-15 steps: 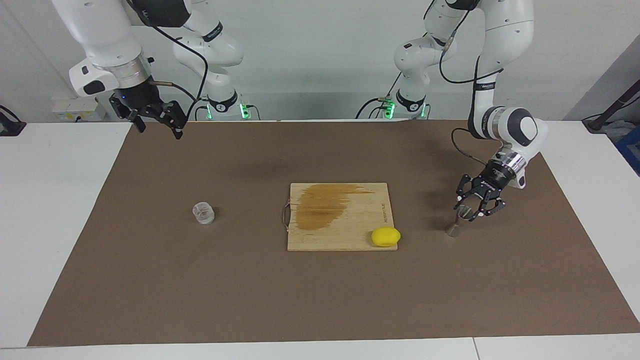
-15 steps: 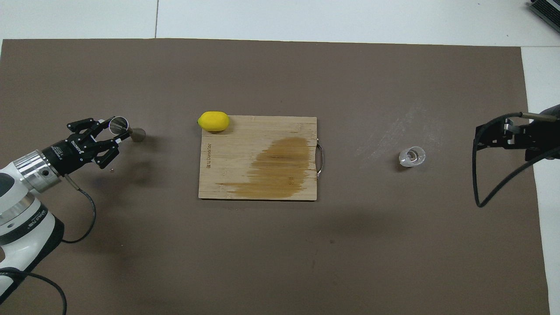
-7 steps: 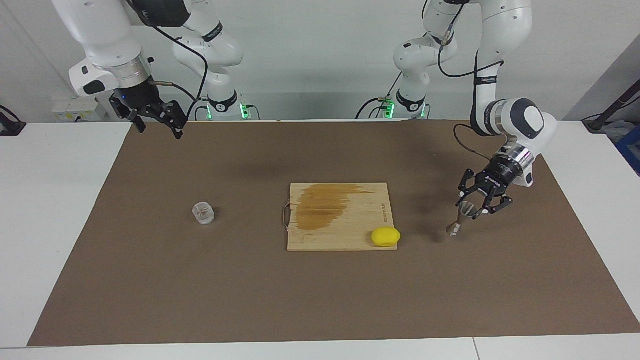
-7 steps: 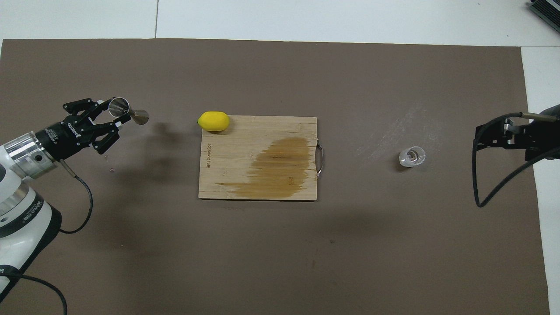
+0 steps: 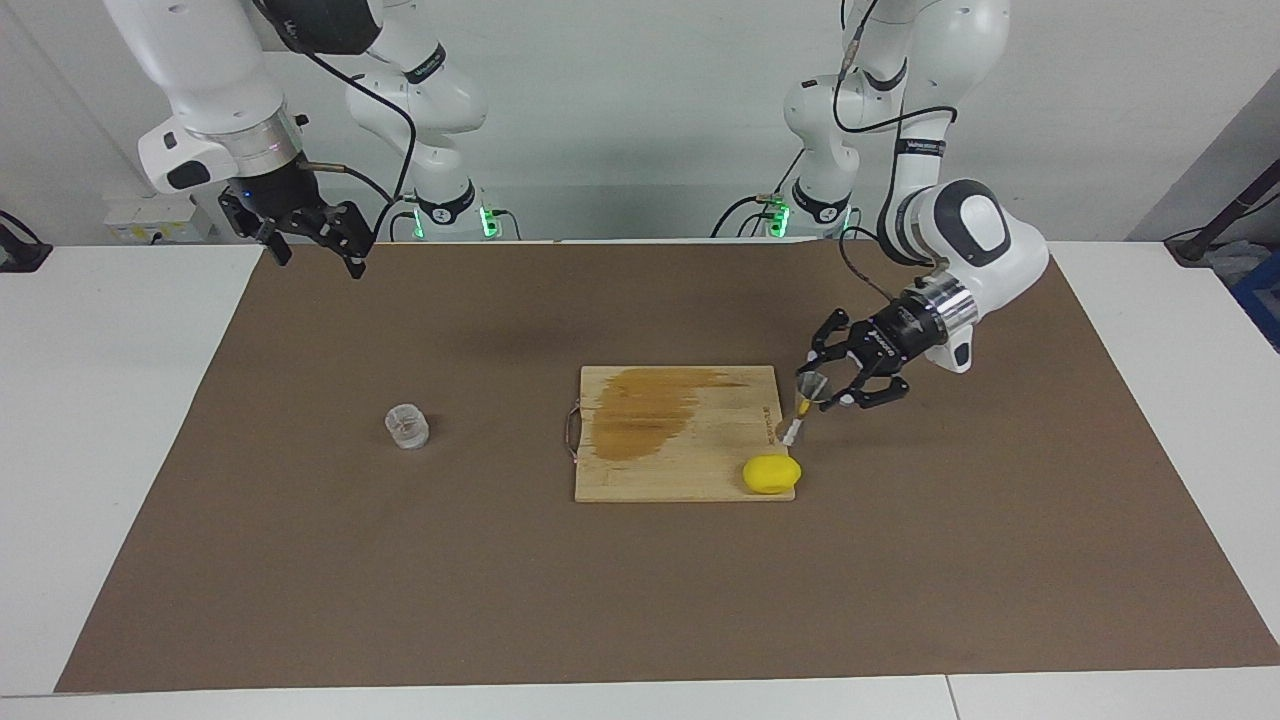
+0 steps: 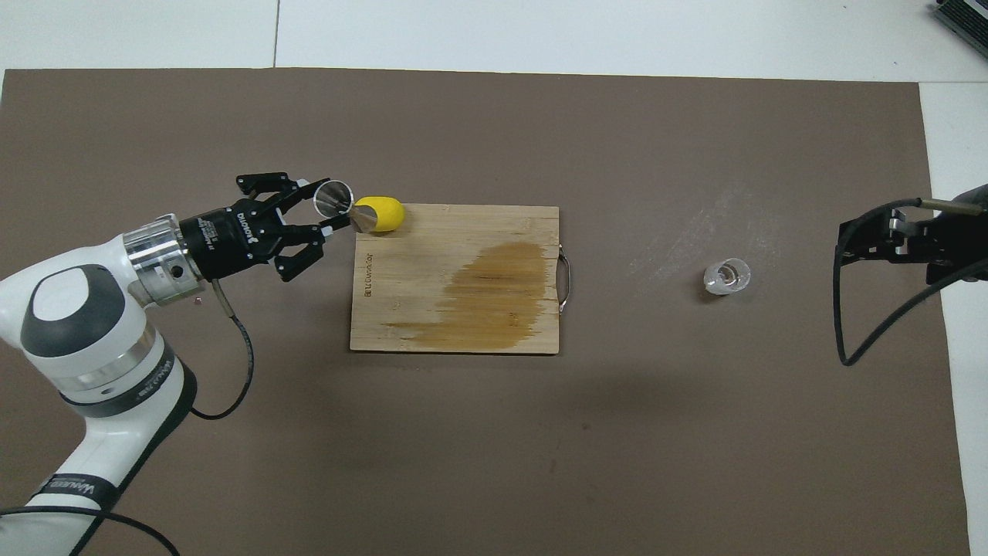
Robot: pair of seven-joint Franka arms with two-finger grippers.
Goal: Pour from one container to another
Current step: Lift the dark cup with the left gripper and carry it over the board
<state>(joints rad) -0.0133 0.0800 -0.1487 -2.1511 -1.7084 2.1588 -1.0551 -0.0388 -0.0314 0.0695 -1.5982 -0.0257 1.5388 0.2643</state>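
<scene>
My left gripper (image 5: 818, 392) is shut on the steel hourglass jigger (image 5: 800, 410) and holds it tilted in the air over the edge of the cutting board at the left arm's end, just above the lemon. In the overhead view the left gripper (image 6: 330, 210) shows the jigger's (image 6: 336, 198) open cone facing up. The clear glass cup (image 5: 407, 427) stands alone on the brown mat toward the right arm's end; it also shows in the overhead view (image 6: 726, 277). My right gripper (image 5: 315, 255) is open and empty, and waits high over the mat's edge (image 6: 884, 235).
A wooden cutting board (image 5: 700, 460) with a dark stain lies mid-table, with a metal handle toward the cup. A yellow lemon (image 5: 771, 473) rests on the board's corner (image 6: 384, 214). The brown mat (image 5: 640, 600) covers the table.
My left gripper has lifted the jigger higher and carried it toward the cutting board, to beside the lemon. The right arm and the glass cup have not moved.
</scene>
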